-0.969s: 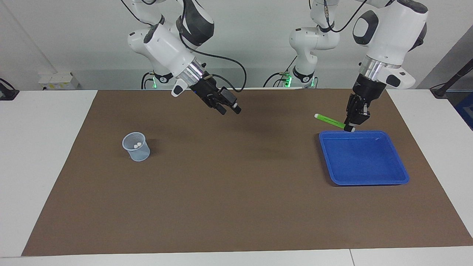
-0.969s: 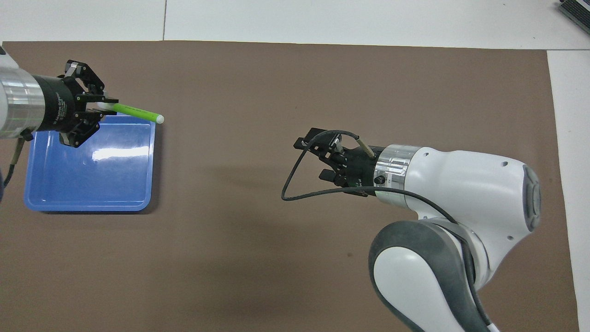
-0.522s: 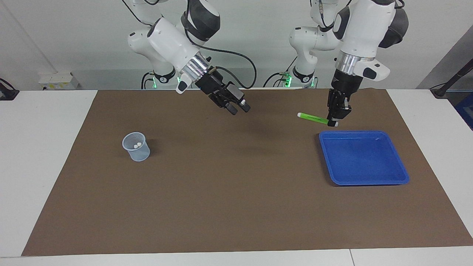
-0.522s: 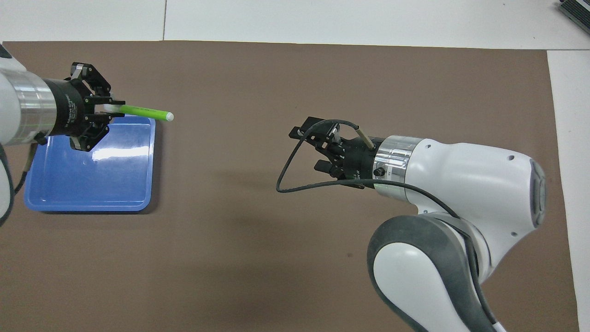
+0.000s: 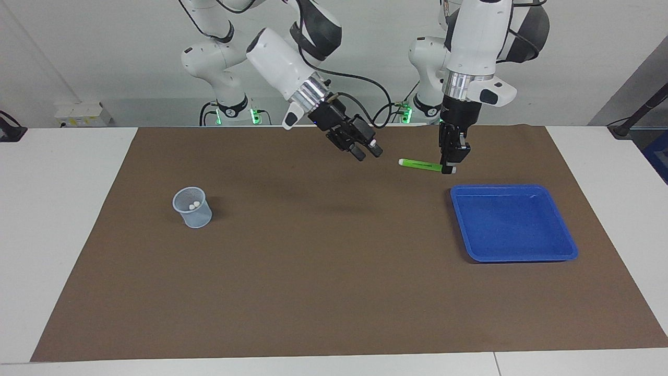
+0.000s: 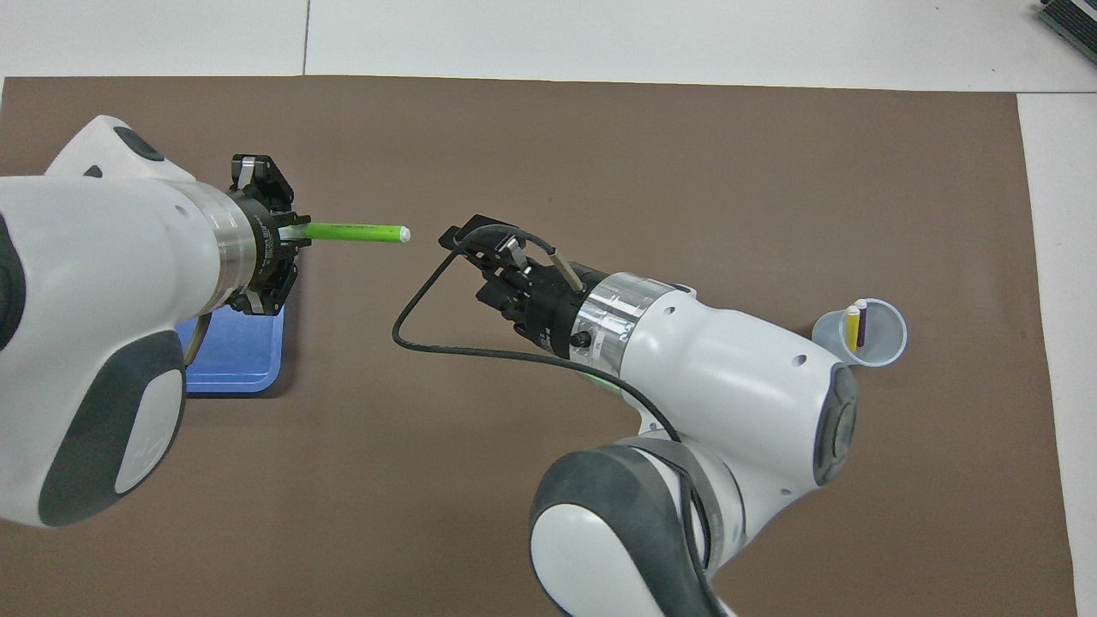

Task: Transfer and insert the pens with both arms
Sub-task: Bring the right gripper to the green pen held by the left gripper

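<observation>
Left gripper point(image 5: 449, 161) hangs over the brown mat point(image 5: 334, 292), clamped on one end of the green pen point(image 5: 420, 165), which lies level in the air with its whitish cap pointing at the right gripper point(image 5: 366, 152). Right gripper is raised just beside that cap, not touching, its fingers apart. Blue tray point(image 5: 514, 250) sits near the left gripper; clear cup point(image 6: 883, 347) with the yellow pen point(image 6: 853, 327) and purple pen point(image 6: 862, 320) stands well apart from both grippers, toward the right arm's end.
</observation>
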`<move>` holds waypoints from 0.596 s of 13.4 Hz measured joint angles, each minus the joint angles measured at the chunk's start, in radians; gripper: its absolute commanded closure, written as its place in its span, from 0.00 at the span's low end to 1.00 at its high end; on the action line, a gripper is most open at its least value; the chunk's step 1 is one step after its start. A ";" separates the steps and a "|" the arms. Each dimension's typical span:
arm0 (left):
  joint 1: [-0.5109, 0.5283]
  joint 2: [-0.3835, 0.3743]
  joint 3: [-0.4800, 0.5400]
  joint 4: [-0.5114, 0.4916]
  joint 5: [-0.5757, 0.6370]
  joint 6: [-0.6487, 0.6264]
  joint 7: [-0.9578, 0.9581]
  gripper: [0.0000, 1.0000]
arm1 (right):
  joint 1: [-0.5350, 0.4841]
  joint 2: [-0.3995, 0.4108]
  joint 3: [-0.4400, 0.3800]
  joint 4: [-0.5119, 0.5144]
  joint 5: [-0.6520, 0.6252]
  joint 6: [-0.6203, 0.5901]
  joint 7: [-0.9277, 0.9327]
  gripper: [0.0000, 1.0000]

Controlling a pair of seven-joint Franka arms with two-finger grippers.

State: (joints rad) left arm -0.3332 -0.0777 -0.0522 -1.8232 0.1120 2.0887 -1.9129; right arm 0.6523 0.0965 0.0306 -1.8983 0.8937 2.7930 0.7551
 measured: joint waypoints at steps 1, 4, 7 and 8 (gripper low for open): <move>-0.005 -0.001 -0.001 0.000 0.019 0.000 -0.043 1.00 | 0.016 0.020 0.000 0.018 0.000 0.018 0.016 0.19; -0.013 -0.004 0.000 0.000 0.034 0.001 -0.104 1.00 | 0.022 0.045 -0.002 0.075 0.000 0.021 0.049 0.19; -0.014 -0.005 0.000 0.000 0.043 0.001 -0.115 1.00 | 0.022 0.064 -0.003 0.104 0.000 0.021 0.050 0.19; -0.014 -0.006 0.000 0.000 0.043 0.001 -0.116 1.00 | 0.022 0.073 -0.003 0.114 0.000 0.021 0.050 0.19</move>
State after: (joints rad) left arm -0.3475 -0.0840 -0.0523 -1.8233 0.1552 2.0899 -2.0287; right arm 0.6742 0.1699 0.0277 -1.7841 0.8937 2.8135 0.8051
